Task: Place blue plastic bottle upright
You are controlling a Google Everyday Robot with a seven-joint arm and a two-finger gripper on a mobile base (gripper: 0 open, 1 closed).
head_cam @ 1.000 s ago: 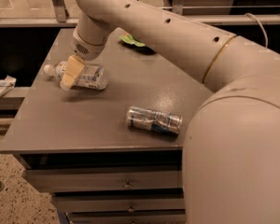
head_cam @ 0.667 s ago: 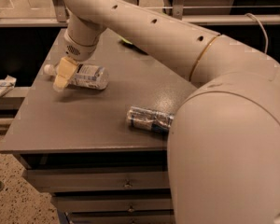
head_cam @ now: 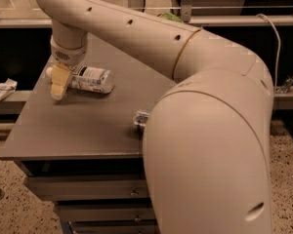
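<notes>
The blue plastic bottle (head_cam: 90,79) lies on its side on the grey cabinet top (head_cam: 78,128), at the back left. Its white cap (head_cam: 49,72) points left and its white-and-blue label faces up. My gripper (head_cam: 58,83) hangs down from the wrist (head_cam: 68,52) at the bottle's cap end, in front of the neck, with its tip close to the surface. It hides part of the neck. The bottle rests on the surface and is not lifted.
My bulky arm (head_cam: 210,130) covers the right half of the view. Only the end of the silver can (head_cam: 141,118) shows from behind it. A bit of the green pouch (head_cam: 168,17) shows at the back. A crumpled white wrapper (head_cam: 2,89) lies on a ledge to the left. Drawers (head_cam: 88,191) are below.
My gripper has slid left along the bottle, from over its body to its cap end. The arm has swung further across the view and hides most of the can. The bottle stays lying down.
</notes>
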